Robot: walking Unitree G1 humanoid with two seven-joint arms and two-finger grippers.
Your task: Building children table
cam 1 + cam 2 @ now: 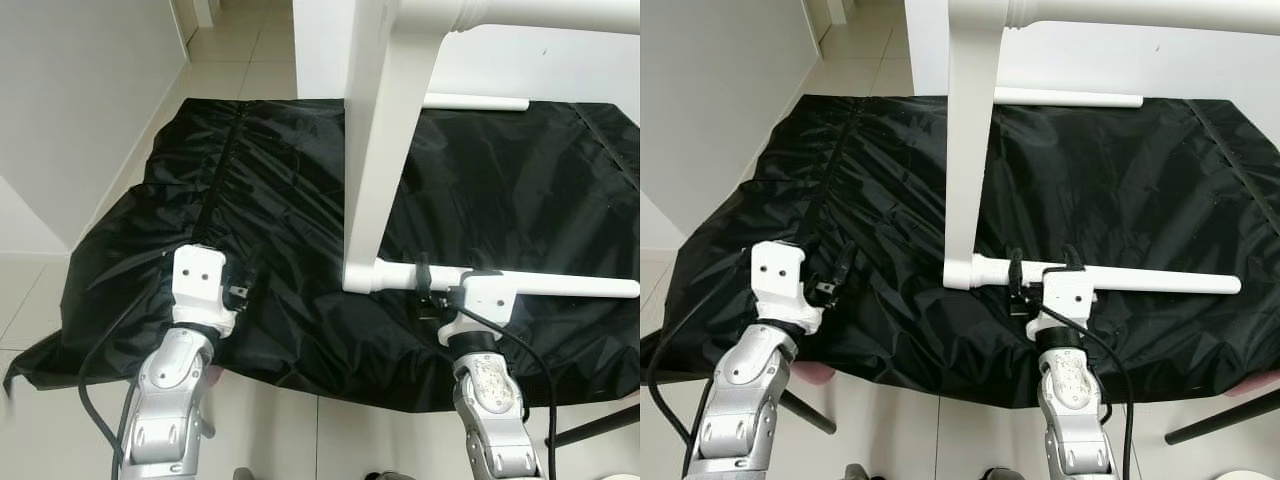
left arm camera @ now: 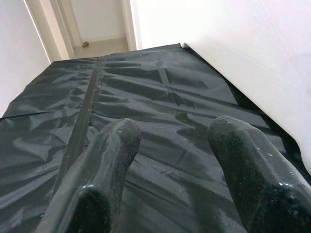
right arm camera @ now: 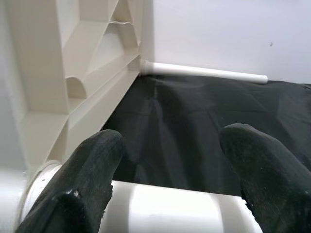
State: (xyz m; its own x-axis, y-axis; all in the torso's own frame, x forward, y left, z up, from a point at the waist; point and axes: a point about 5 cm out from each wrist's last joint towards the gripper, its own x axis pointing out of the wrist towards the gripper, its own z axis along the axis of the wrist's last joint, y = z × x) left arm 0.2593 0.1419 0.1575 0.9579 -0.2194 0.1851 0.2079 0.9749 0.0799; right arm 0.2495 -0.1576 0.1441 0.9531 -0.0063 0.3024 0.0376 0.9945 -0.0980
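Note:
The white table top (image 1: 385, 150) stands on edge on a black sheet (image 1: 280, 180). One white leg (image 1: 560, 285) sticks out of it low along the sheet toward the right, a second leg (image 1: 480, 101) lies at the back, and a third (image 1: 550, 12) juts out up high. My right gripper (image 1: 432, 285) is open. Both its fingers (image 3: 92, 170) lie across the near leg close to its socket, spaced along its length rather than clamping it. My left gripper (image 1: 240, 285) hovers open over the wrinkled sheet at the left, holding nothing.
A white wall (image 1: 70, 100) runs along the left, with tiled floor (image 1: 250, 60) leading to a doorway at the back. The sheet's front edge hangs just ahead of my arms. A dark bar (image 1: 590, 425) and something pink (image 1: 805, 372) show below that edge.

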